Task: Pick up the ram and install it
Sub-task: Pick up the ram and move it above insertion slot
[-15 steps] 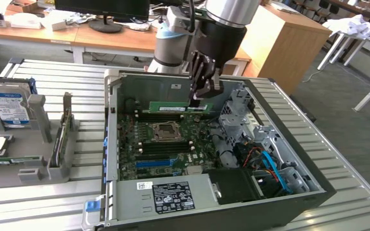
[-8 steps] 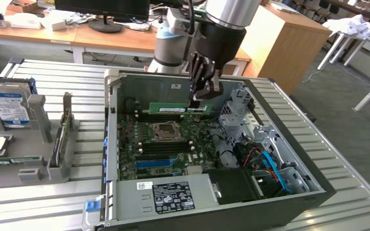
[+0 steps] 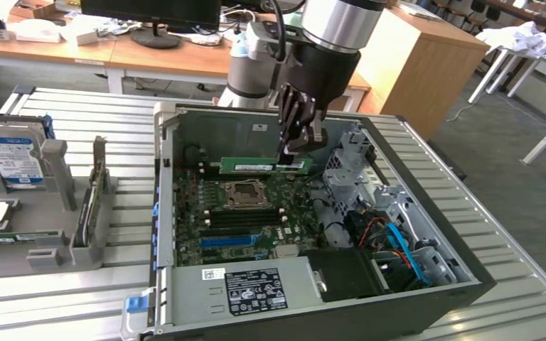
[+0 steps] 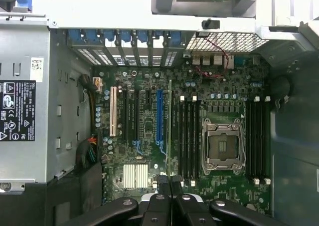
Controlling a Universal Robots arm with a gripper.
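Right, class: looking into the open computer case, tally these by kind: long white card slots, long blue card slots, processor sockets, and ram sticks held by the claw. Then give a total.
White card slot: 1
Blue card slot: 1
Processor socket: 1
Ram stick in the claw: 1
Total: 4
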